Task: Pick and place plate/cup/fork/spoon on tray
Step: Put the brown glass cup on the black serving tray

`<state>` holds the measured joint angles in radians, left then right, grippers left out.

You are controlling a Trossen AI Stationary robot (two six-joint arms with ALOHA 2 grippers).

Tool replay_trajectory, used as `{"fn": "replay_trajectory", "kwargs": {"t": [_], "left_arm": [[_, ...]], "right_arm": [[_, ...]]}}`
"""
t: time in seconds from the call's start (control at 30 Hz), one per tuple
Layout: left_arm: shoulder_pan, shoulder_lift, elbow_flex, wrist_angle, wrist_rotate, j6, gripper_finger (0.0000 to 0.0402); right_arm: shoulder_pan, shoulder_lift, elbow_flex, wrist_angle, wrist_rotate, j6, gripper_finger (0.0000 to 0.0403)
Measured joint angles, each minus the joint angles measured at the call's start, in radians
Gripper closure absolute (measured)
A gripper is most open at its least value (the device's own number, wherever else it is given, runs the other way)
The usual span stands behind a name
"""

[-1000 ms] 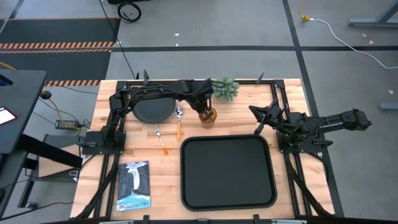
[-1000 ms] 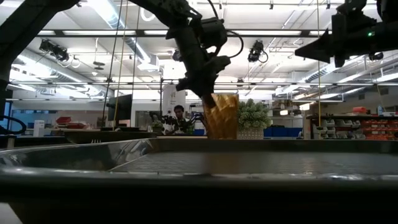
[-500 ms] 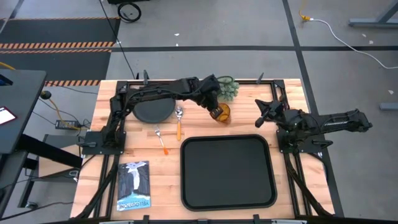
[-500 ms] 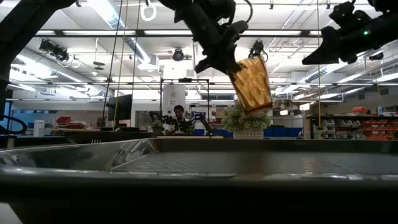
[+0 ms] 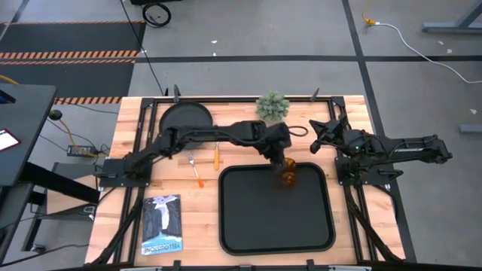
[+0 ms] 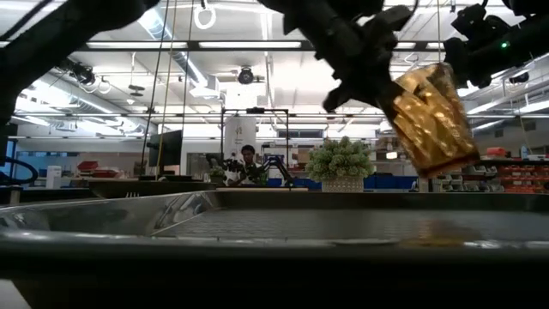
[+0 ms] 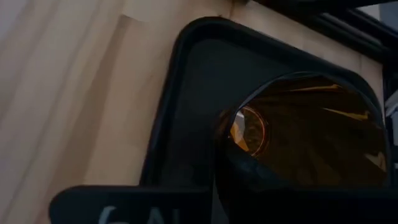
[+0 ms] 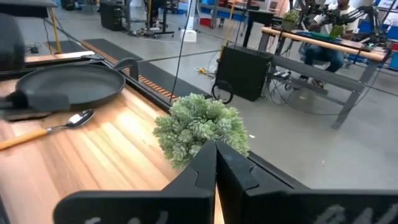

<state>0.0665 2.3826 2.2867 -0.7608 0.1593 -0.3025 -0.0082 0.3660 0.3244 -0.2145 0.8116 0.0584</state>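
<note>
My left gripper (image 5: 282,159) is shut on the amber cup (image 5: 288,176), which hangs over the far right part of the black tray (image 5: 248,226). The low view shows the cup (image 6: 433,120) tilted and clear above the tray (image 6: 257,225). The round black plate (image 5: 185,114) lies flat at the far left, partly under the left arm. The spoon's orange handle (image 5: 216,156) and the fork (image 5: 196,170) lie on the wood left of the tray. My right gripper (image 8: 216,163) is shut and empty at the table's right side (image 5: 322,135). My left gripper holds the cup by its rim (image 6: 397,85). It comes slanting from above and from the table's left. Whether one finger is inside I cannot tell; the left wrist view looks into the cup's mouth (image 7: 249,163). The cup hangs tilted, base lowest, clear of the tray.
A small green plant (image 5: 273,105) stands at the far edge between the arms. A book (image 5: 162,224) lies near the front left corner. The left arm stretches across the table above the spoon's bowl and the plate's near rim.
My left gripper has lifted the cup off the wood beside the spoon. It has carried it toward the table's right and near edges, to a place over the tray. The cup has tipped from upright to tilted. The right arm has shifted a little.
</note>
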Motion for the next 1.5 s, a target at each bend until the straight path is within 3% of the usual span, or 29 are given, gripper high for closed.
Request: {"fn": "replay_trajectory", "kwargs": {"t": [0.07,0.7,1.1,1.5], "left_arm": [[-0.011,0.054,0.072,-0.034,-0.003,0.011,0.0384],[-0.037,0.082,0.047,-0.028,-0.066,0.086,0.0381],[-0.037,0.084,0.044,0.003,-0.071,0.091,0.0309],[-0.037,0.084,0.044,0.157,-0.029,0.106,0.0285]], "right_arm": [[0.0,0.0,0.0,-0.003,-0.003,-0.001,0.0393],[0.0,0.0,0.0,-0.007,-0.004,0.003,0.0392],[0.0,0.0,0.0,-0.005,-0.029,0.004,0.0392],[0.0,0.0,-0.001,-0.006,-0.037,0.01,0.0393]]}}
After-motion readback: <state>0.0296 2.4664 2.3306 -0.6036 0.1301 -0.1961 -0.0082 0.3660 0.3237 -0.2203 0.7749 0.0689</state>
